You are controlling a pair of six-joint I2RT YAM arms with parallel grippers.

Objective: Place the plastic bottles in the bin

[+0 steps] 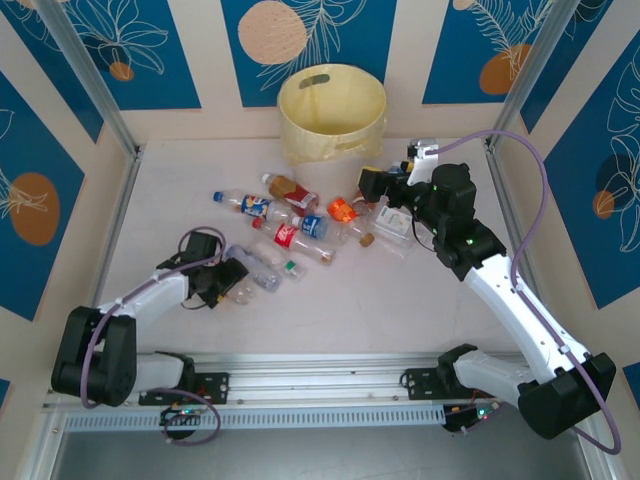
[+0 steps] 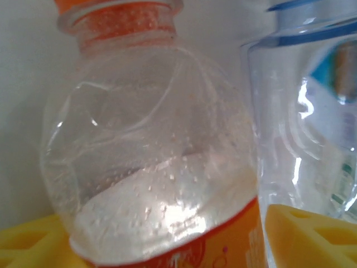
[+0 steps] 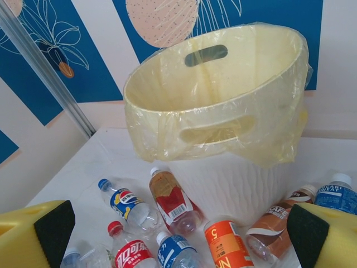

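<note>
A thin, light bottle [image 2: 150, 167] with an orange cap is seen between the left fingers [image 2: 28, 240]. Whether it is gripped cannot be told. Its soft round belly should be squeezed gently. The right fingers [image 3: 33, 223] are spread wide and empty, with more bottles [image 3: 167, 204] and the bin [image 3: 223, 95] just beyond.

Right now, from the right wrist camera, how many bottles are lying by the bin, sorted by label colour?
Red-label bottles: 2
Blue-label bottles: 3
Orange-label bottle: 1
Dark-label bottle: 1
Bottle with no label showing: 1
Total: 8
</note>
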